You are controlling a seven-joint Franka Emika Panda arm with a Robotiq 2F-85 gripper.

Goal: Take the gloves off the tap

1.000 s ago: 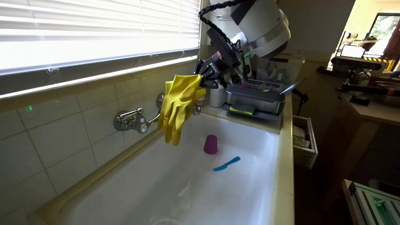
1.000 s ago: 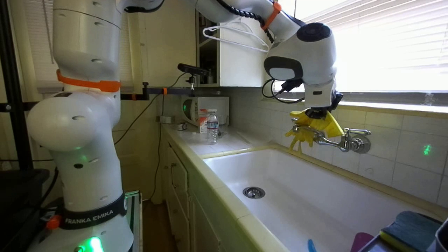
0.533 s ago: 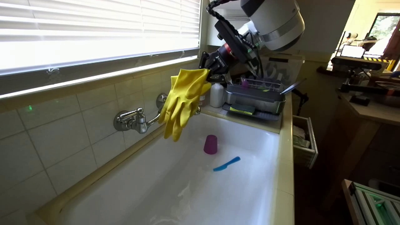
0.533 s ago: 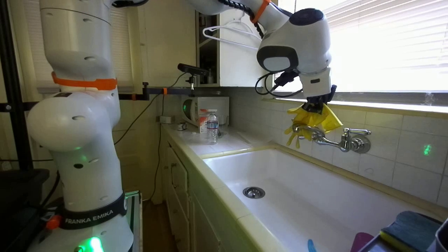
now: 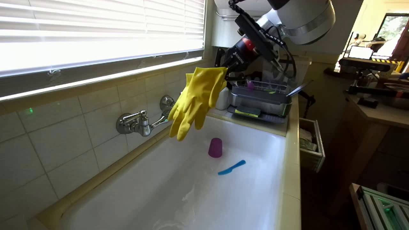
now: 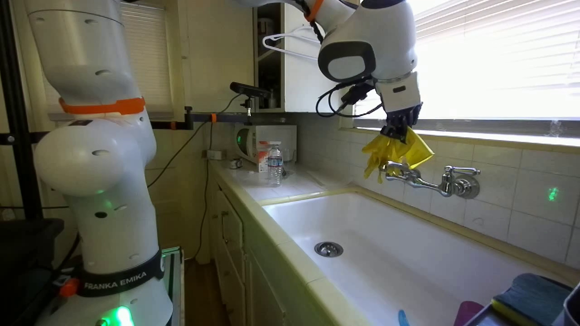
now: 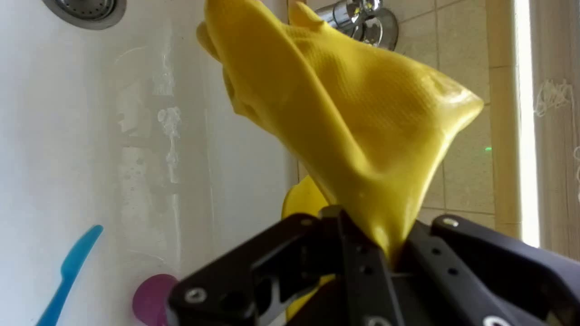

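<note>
My gripper [image 7: 385, 240] is shut on the yellow gloves [image 7: 326, 95], pinching a gathered fold between its fingers. From it the gloves [image 5: 199, 99] hang in a floppy bunch over the sink, fingers pointing down. The chrome tap [image 5: 144, 126] sits on the tiled wall, its spout mostly covered by them in this exterior view. In another exterior view, the end of the tap [image 6: 408, 174] overlaps the lower part of the gloves [image 6: 419, 151]. Whether the gloves still touch the spout I cannot tell. Just part of the tap [image 7: 353, 18] shows at the top of the wrist view.
In the white sink [image 5: 153, 198] are a purple cup [image 5: 215, 147] and a blue knife [image 5: 232, 167]. A dish rack [image 5: 260, 97] with a sponge [image 5: 248, 111] stands at the sink's end. A water bottle [image 6: 274, 164] stands on the counter. Window blinds [image 5: 96, 32] hang above the tap.
The gripper has risen with the gloves in its grasp, shifting toward the dish rack side in an exterior view. The glove fingers hang higher, and more of the spout is uncovered.
</note>
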